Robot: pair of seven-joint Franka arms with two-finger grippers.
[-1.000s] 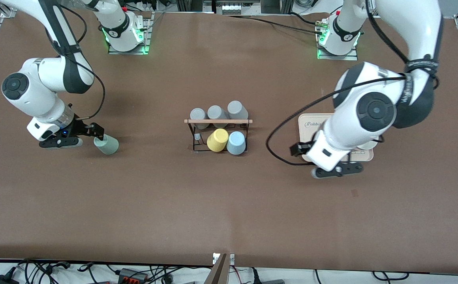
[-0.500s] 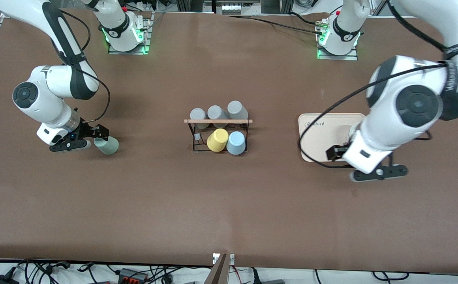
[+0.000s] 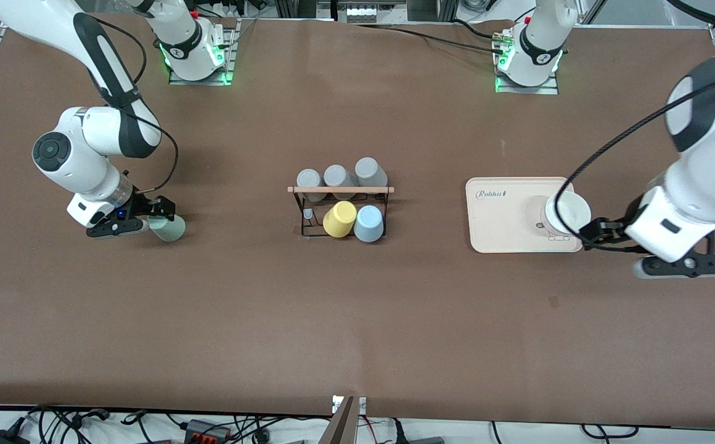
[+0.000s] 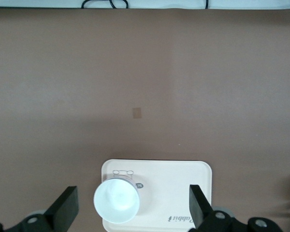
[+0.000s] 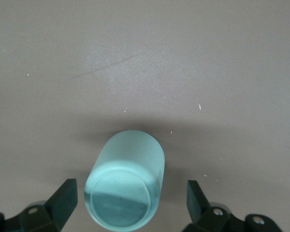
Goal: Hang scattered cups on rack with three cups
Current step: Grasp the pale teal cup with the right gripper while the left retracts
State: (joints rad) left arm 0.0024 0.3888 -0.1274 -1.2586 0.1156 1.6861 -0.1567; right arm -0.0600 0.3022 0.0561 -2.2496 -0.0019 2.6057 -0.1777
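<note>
On the brown bench (image 3: 357, 320), nearest the front camera, the left gripper (image 3: 687, 266) hangs over bare bench toward the left arm's end, just past the edge of the beige rectangular tray (image 3: 499, 216); in the left wrist view its black fingers (image 4: 65, 210) stand spread wide with nothing between them. A white round cup (image 3: 566, 213) stands upright on the tray, mouth up, at the tray's end nearest that gripper.

Toward the right arm's end, the pale sage green plain tumbler (image 3: 168, 228) stands bottom up on the bench, well apart from the rack. The right gripper (image 3: 142, 220) is low at this tumbler; in the right wrist view the tumbler (image 5: 125, 181) stands between the spread fingers (image 5: 63, 200), with a gap showing on each side, so they are not pinching it.

At mid-bench stands the small black wire rack with a light wooden rod along its top (image 3: 341, 190). On its side nearer the camera, a yellow cup (image 3: 339, 219) and the light blue plain tumbler (image 3: 369, 223) sit side by side, touching, bottoms up on the pegs, the blue one toward the left arm's end. One peg beside the yellow cup, toward the right arm's end, stands bare. Farther from the camera, just past the rod, three grey cups (image 3: 339, 177) sit in a row on the rack, bottoms up
</note>
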